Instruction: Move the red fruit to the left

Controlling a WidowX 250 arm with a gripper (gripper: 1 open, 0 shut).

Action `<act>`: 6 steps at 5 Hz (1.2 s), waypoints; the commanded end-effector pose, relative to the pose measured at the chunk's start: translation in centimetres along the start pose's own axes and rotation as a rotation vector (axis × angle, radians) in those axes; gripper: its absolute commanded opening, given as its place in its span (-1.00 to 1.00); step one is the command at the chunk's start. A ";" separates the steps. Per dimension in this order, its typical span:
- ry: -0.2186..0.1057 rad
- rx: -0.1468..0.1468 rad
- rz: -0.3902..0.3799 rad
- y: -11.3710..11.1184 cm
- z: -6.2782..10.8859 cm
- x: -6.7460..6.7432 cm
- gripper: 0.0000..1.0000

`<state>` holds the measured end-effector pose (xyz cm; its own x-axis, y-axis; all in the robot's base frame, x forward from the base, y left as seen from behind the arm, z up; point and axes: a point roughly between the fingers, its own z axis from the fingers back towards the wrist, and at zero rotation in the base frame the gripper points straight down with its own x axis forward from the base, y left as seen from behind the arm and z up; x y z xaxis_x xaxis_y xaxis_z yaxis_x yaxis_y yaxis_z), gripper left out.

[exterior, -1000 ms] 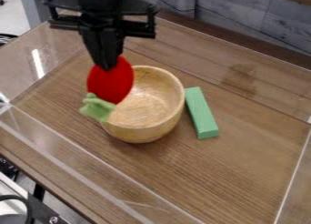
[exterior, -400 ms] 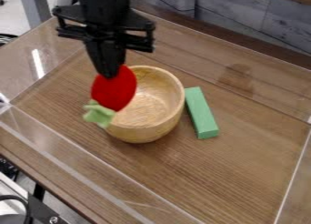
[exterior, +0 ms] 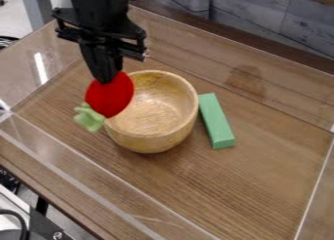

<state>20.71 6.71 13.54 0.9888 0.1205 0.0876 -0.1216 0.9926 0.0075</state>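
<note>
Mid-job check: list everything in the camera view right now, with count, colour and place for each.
red fruit: one, bright red with a light green leafy cap, hanging from the pincer over the bowl's left rim as seen in the picture, off the table.
wooden bowl: one, light wood, mid-table, nothing seen inside.
green block: one, green, lying flat just right of the bowl.
table: one, brown wood grain, under everything.
clear walls: transparent, around the table's edges.
arm: one, black, coming down from the top left.
pincer: one, black, pointing down, shut on the red fruit.
</note>
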 end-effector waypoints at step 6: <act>-0.033 0.021 0.067 1.5 -1.7 4.5 -1.00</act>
<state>24.50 8.60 11.25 0.9801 0.1805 0.0829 -0.1824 0.9831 0.0156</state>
